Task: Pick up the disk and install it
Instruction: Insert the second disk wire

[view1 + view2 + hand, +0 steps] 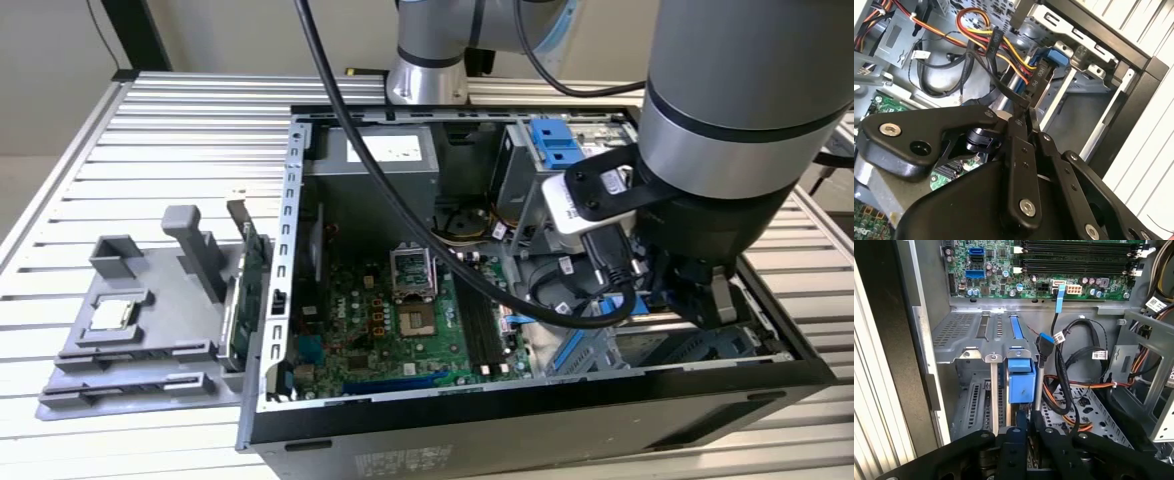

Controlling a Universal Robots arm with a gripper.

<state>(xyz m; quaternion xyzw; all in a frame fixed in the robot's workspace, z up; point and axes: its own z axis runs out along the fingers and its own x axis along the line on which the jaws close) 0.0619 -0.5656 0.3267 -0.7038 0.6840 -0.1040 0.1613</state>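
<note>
As one reads across from the exterior view's left: grey plastic holder (pixel 134 330), moulded and matte, carrying a small square silver chip (pixel 114 313), set on the ribbed metal desk (pixel 174 130). Next, black steel computer case (pixel 534 430), lid off, with a green circuit board (pixel 400 330) lying flat inside. Further right, the arm (pixel 734 130), smooth grey tube, reaching down into the perforated drive cage (pixel 969 330). Disk (pixel 1021 385): it stands edge-on in a cage slot, blue plastic rail showing, with the jaws shut and not holding it. Judged stiff, fairly heavy and shock-sensitive; its metal faces look slippery, so the rail edges are the safer hold.
</note>
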